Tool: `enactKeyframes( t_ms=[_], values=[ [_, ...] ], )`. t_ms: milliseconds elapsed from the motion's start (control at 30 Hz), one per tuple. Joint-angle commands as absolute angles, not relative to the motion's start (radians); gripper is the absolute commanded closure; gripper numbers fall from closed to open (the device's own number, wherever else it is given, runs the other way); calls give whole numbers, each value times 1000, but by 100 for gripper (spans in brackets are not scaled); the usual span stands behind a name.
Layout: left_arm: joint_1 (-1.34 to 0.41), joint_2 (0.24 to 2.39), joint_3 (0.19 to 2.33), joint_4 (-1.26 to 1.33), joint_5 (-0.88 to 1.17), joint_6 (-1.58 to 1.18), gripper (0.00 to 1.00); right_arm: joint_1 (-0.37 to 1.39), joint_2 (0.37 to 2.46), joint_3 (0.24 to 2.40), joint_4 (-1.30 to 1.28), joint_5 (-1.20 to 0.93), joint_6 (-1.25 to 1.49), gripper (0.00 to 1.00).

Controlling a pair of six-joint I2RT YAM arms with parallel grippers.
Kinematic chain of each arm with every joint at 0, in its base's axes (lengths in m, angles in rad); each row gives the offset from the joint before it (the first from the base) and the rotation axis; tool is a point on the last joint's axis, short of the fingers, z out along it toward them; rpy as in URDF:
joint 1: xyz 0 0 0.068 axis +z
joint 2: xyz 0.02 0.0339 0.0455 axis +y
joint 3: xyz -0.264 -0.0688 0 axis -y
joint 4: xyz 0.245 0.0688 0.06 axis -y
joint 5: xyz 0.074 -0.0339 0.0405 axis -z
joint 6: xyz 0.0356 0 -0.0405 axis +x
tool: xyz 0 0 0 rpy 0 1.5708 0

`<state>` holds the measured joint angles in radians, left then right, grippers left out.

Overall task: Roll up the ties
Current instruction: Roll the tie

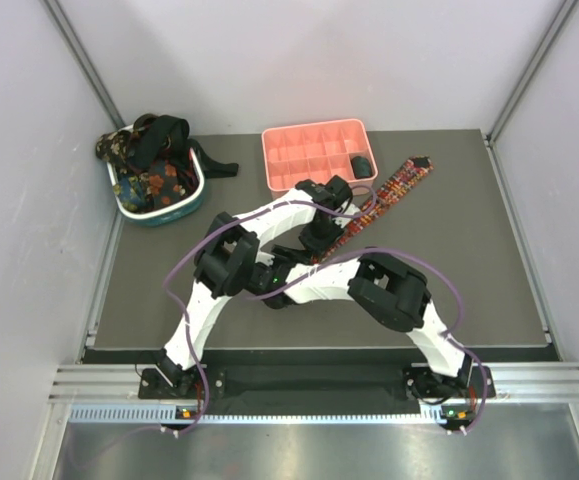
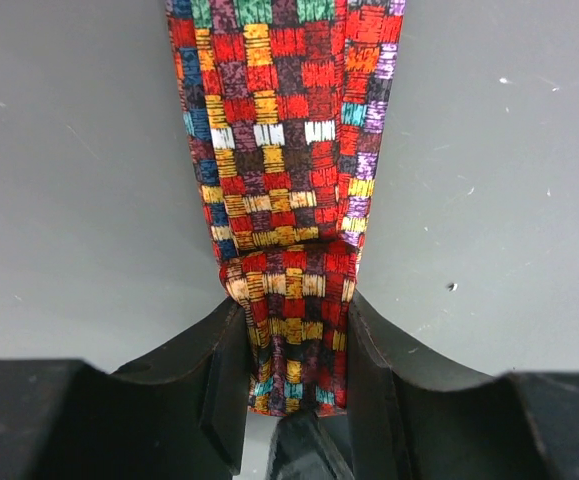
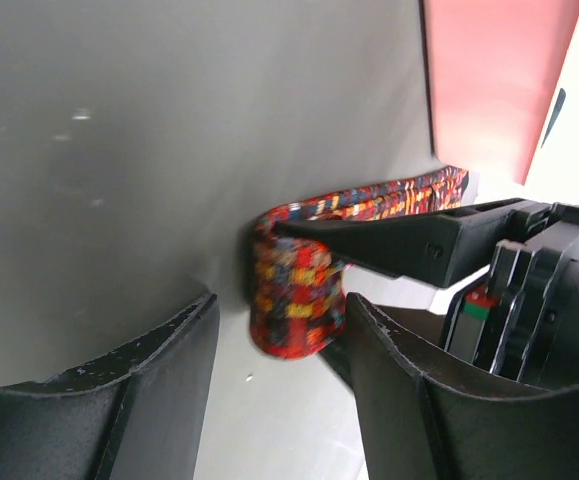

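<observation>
While the left gripper [image 2: 294,305] pinches the plaid tie [image 2: 279,150] across its width, the tie lies flat, running diagonally from just right of the pink tray [image 1: 314,127] to the tray's near side. Right gripper [image 3: 281,310]: fingers spread either side of the tie's rolled end. Other ties [image 1: 149,145]: heaped in the basket [image 1: 159,212], left of the tray.

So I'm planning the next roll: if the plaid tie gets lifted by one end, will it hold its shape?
Probably not: the plaid tie creases where the left gripper pinches it, so it's likely floppy. Its started roll looks loose and may unwind.
</observation>
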<state>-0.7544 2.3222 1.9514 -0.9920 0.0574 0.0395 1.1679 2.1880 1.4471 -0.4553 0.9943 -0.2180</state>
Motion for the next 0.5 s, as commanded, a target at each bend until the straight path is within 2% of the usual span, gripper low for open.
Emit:
enactKeyframes(
  t_ms=[0,200,367,433,467],
  values=[
    [-775,2404,1931,-1210,84,2,63,1134,2213,1436,-471,933,-221,45],
    [-779,2428,1974,-1256,75,3,63,1103,2253,1462,-520,885,-201,45],
    [-779,2434,1997,-1293,72,11,63,1081,2283,1480,-561,827,-184,51],
    [-781,2437,2005,-1310,74,17,63,1077,2290,1489,-586,824,-169,54],
    [-779,2439,2008,-1316,74,21,63,1075,2292,1491,-592,819,-163,61]
  ],
)
